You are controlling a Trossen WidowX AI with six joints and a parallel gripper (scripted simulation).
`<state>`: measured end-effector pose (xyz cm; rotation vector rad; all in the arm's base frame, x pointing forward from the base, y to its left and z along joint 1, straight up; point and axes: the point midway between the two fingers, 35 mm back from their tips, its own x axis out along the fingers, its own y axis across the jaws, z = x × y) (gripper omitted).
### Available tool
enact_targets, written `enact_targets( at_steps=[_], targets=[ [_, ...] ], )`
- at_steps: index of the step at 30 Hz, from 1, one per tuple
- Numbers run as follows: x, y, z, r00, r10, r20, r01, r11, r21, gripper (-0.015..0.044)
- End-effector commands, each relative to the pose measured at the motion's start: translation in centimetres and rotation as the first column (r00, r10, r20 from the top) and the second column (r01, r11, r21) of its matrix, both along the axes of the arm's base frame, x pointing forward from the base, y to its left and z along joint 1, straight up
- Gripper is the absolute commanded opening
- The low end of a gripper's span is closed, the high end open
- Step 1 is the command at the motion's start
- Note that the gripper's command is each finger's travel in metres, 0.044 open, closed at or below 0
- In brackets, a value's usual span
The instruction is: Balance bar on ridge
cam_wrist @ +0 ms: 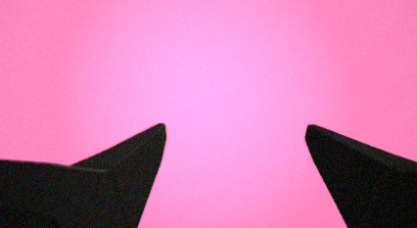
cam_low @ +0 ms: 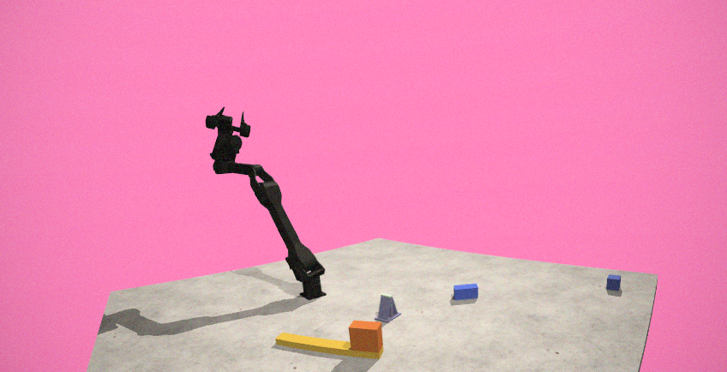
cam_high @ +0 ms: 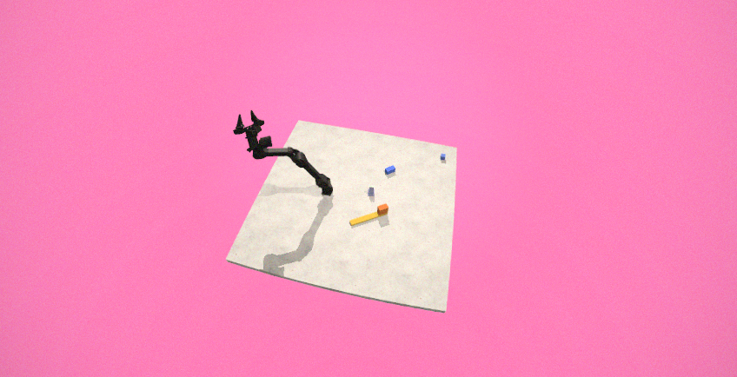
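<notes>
The yellow bar (cam_high: 364, 219) (cam_low: 313, 343) lies low along the table top, with an orange block (cam_high: 382, 209) (cam_low: 365, 336) on one end of it. The ridge (cam_high: 370, 191) (cam_low: 387, 308) is a small grey-purple wedge on a flat base; it stands apart from the bar, behind it in the exterior view, and nothing rests on it. My gripper (cam_high: 245, 113) (cam_low: 232, 112) (cam_wrist: 236, 131) is open and empty. It is raised high, fingers pointing up, far to the left of the bar and the ridge.
A blue oblong block (cam_high: 389, 169) (cam_low: 465, 291) lies beyond the ridge. A small blue cube (cam_high: 442, 156) (cam_low: 613, 282) sits near the far right corner of the pale table (cam_high: 408, 269) (cam_low: 535, 333). The arm's base stands left of the ridge.
</notes>
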<state>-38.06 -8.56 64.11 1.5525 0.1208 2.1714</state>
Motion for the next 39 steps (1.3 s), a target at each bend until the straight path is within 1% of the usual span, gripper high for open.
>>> enact_targets(
  at_steps=[1, 3, 4, 10, 14, 20, 24, 31, 39],
  targets=[
    [0.0, -0.1, 0.0, 1.000, 0.002, 0.001, -0.002, 1.000, 0.000, 0.0374],
    [-0.1, -0.5, 0.0, 1.000, 0.021, 0.007, -0.021, 1.000, 0.004, 0.0321],
    [-0.2, -1.0, 0.0, 0.999, 0.038, 0.012, -0.038, 0.999, 0.007, 0.0315],
    [-0.7, -5.2, -0.3, 0.978, 0.196, 0.069, -0.198, 0.980, 0.030, 0.0315],
    [0.1, -6.2, -0.1, 0.964, 0.254, 0.079, -0.257, 0.966, 0.032, 0.0315],
    [0.2, -9.6, -0.5, 0.915, 0.383, 0.125, -0.390, 0.920, 0.038, 0.0315],
    [1.2, -11.0, -0.6, 0.892, 0.433, 0.129, -0.443, 0.895, 0.053, 0.0315],
    [1.9, -15.2, -1.4, 0.803, 0.568, 0.184, -0.585, 0.810, 0.053, 0.0315],
    [3.8, -21.2, -2.6, 0.639, 0.722, 0.264, -0.753, 0.658, 0.024, 0.0315]
  ],
)
